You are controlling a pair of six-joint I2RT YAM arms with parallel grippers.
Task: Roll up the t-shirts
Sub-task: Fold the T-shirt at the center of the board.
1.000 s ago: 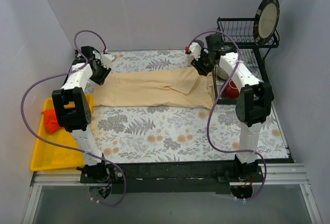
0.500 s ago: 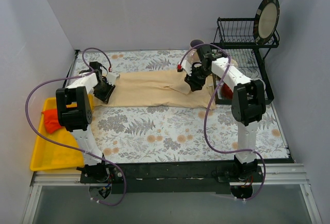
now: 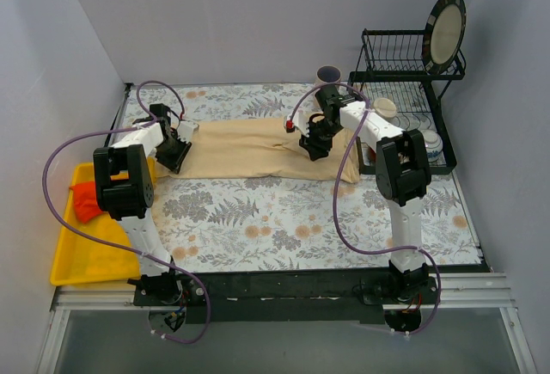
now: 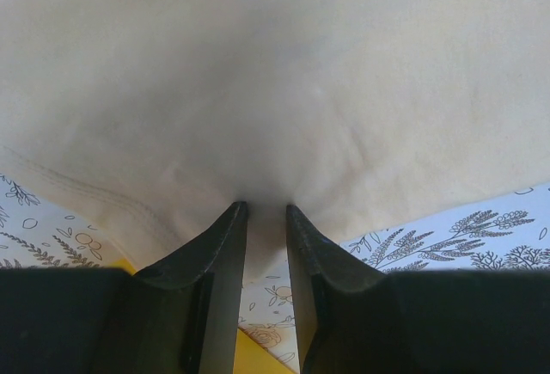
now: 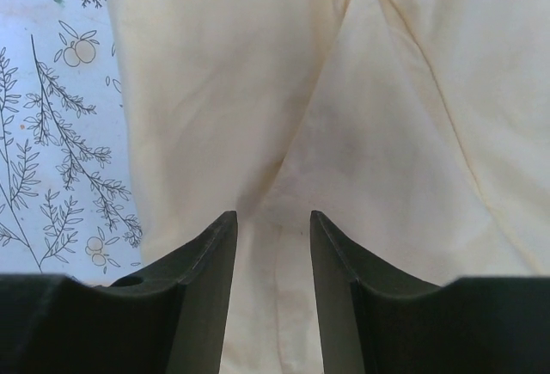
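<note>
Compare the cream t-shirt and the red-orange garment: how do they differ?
The cream t-shirt lies spread along the table; the red-orange garment sits bunched in the yellow tray. The left gripper grips the cream t-shirt, and the right gripper is open over it; nothing touches the red-orange garment. Both are plain cloth.

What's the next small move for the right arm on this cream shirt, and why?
Probably lower the right gripper to pinch the cloth. The cream t-shirt lies as a long band, the left gripper pinches its left end, and creases converge beyond the right fingertips.
</note>
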